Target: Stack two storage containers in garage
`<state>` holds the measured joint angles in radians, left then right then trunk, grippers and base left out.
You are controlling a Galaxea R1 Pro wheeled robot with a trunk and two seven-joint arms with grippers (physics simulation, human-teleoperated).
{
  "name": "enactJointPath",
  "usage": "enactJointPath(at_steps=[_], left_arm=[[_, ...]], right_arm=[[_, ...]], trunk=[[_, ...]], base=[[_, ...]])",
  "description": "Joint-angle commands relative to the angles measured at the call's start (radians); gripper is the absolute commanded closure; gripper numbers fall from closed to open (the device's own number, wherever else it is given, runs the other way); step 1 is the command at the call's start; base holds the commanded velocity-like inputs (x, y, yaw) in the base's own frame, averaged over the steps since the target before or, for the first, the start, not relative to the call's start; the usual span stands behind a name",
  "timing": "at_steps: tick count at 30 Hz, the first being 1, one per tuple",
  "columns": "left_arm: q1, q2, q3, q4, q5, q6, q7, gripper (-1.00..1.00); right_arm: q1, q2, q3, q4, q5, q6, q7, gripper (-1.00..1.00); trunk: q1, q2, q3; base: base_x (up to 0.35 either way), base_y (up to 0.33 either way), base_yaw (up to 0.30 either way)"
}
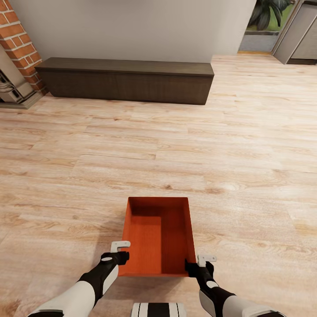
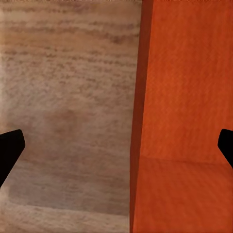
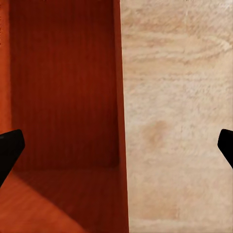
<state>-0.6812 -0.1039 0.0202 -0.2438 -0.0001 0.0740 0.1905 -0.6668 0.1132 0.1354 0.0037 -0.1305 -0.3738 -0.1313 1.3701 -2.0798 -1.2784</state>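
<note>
Orange-red rectangular open-topped storage container (image 1: 159, 235) with thin straight walls, resting on the light wood-plank living-room floor (image 1: 246, 154), well apart from the long low dark wooden bench (image 1: 125, 79) against the white wall (image 1: 132, 26), red brick fireplace (image 1: 15, 44) at far left. Left gripper (image 1: 119, 252) at the container's near left corner and right gripper (image 1: 199, 264) at its near right corner, each with fingers spread wide and straddling a side wall, one black fingertip (image 2: 9, 150) outside over the planks, the other inside the box. Contact between pads and walls not discernible.
</note>
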Motion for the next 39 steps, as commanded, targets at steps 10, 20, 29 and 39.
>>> enactJointPath(at_steps=[10,20,29,39], left_arm=[[0.000,0.000,0.004,-0.003,0.002,0.007,0.006,-1.00],[0.000,0.001,0.006,-0.004,0.002,0.007,0.006,-1.00],[0.000,0.000,0.006,-0.006,0.003,0.007,0.007,-1.00],[0.000,-0.004,0.006,0.000,0.001,0.009,0.014,-1.00]], right_arm=[[-0.001,0.000,0.010,0.001,-0.011,-0.002,-0.002,-1.00],[-0.001,-0.004,0.010,0.001,-0.011,-0.004,-0.002,-1.00],[-0.001,-0.004,0.010,0.001,-0.011,-0.004,-0.002,-1.00],[-0.001,-0.004,0.010,0.001,-0.012,-0.003,-0.008,-1.00]], trunk=[[0.000,0.000,-0.001],[0.000,0.000,-0.001],[0.000,0.000,-0.001],[0.000,0.000,-0.001]], base=[[0.000,0.000,0.000],[0.089,0.000,0.000],[0.037,0.000,0.000],[0.000,0.000,0.000]])
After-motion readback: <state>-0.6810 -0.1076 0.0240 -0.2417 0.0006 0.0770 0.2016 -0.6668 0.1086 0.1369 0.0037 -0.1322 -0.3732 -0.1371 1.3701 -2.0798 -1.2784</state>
